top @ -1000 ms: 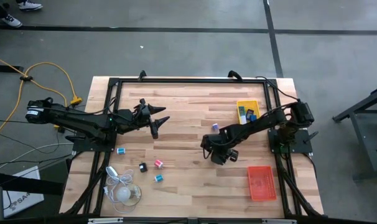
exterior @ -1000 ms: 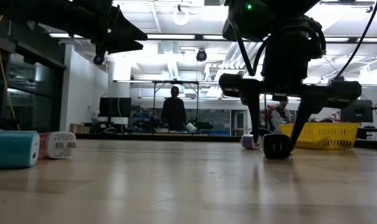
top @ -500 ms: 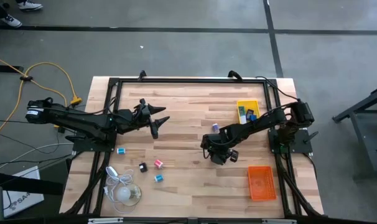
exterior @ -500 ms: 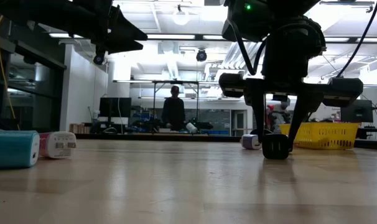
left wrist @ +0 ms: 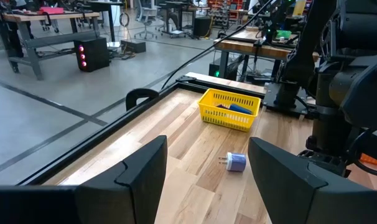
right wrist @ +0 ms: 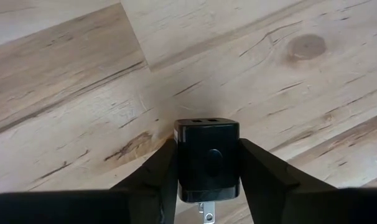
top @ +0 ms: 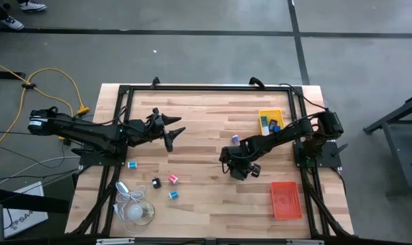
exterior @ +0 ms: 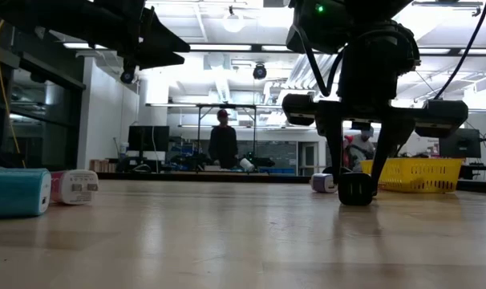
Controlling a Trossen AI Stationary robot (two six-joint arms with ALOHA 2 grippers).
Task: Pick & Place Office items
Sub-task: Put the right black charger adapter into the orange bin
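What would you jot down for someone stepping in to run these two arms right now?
Right gripper: low at mid-table, shut on a black charger that sits on the wood.
Left gripper: open, empty, waiting above the table's left half.
Done: a few items lie in the yellow tray.
Left: the purple plug near that tray, plus blue, black, pink and teal pieces by the white corded bulb. Orange tray looks empty.

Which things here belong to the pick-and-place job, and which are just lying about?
Job:
black charger in the right gripper
purple charger
teal charger, pink charger
yellow tray, orange tray

Lying about:
white bulb with coiled cord
yellow cable on the floor
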